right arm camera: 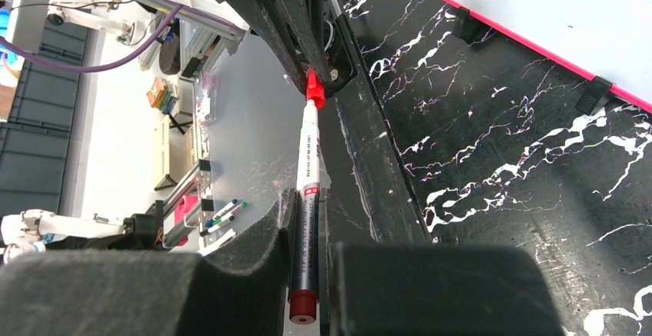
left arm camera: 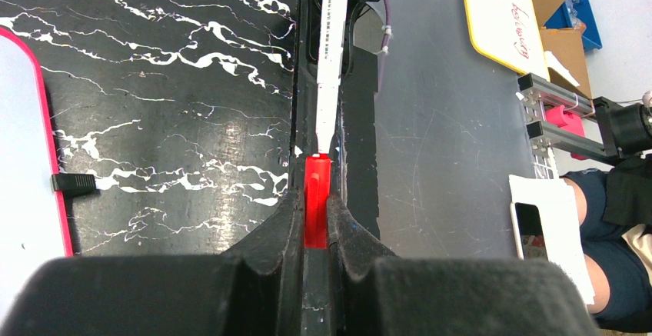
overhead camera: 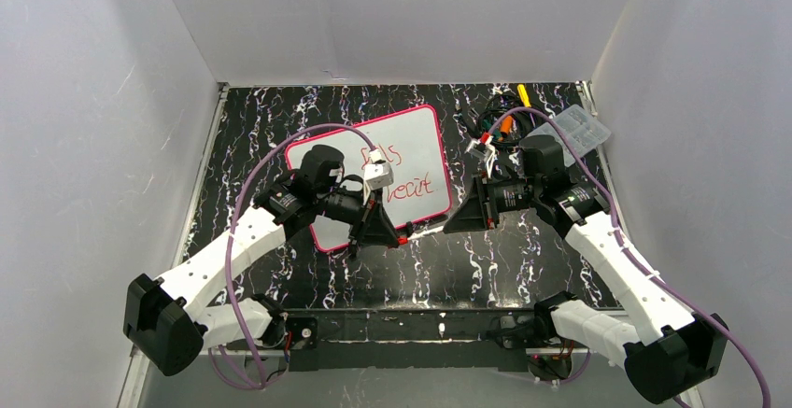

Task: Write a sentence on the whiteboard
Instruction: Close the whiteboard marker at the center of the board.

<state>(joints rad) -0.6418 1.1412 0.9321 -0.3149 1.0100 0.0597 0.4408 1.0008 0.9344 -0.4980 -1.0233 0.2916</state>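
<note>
Just off the board's (overhead camera: 425,133) near edge, above the black table (overhead camera: 523,268), the 2 claws meet end to end on 1 marker (overhead camera: 425,232). The left claw (overhead camera: 399,238) is pinched tight on the red cap (left arm camera: 316,190). The right claw (right arm camera: 306,201) is narrow, clamped round the marker's barrel. The cap sits at the marker's tip — fully seated or not, I cannot tell.

With the sentence (overhead camera: 411,186) on the board, I judge this is recapping. Keep both claws on 1 straight line, push along the barrel's axis without twisting, and release only once the cap is home.

The sentence runs in 2 red lines — the lower reads "heart", the upper is mostly hidden behind the left arm (overhead camera: 243,240). Print on the barrel is too small to read.
</note>
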